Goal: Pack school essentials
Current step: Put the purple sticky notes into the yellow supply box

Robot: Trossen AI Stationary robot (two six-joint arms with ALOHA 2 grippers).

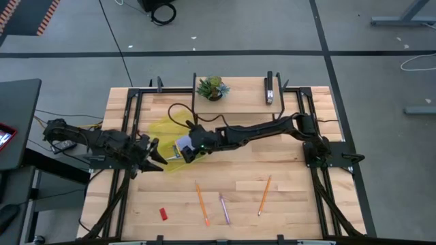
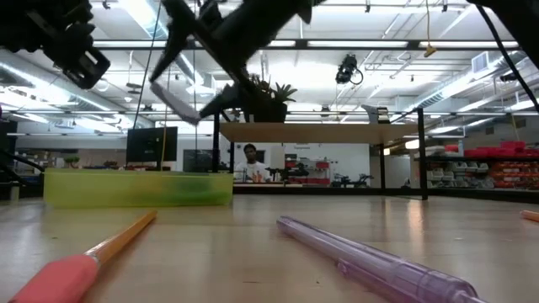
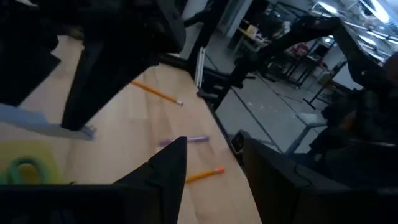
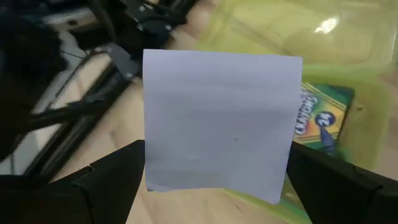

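Over table, right claw grips raised notepad.

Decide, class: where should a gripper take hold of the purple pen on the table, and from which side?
Grip the purple pen mid-barrel, coming straight down from above, fingers across its width. It lies flat, long and thin, with bare table beside it; the nearest orange pencil lies apart.

Pale blue notepad, yellow-green crayon box, orange pencils, purple pen.
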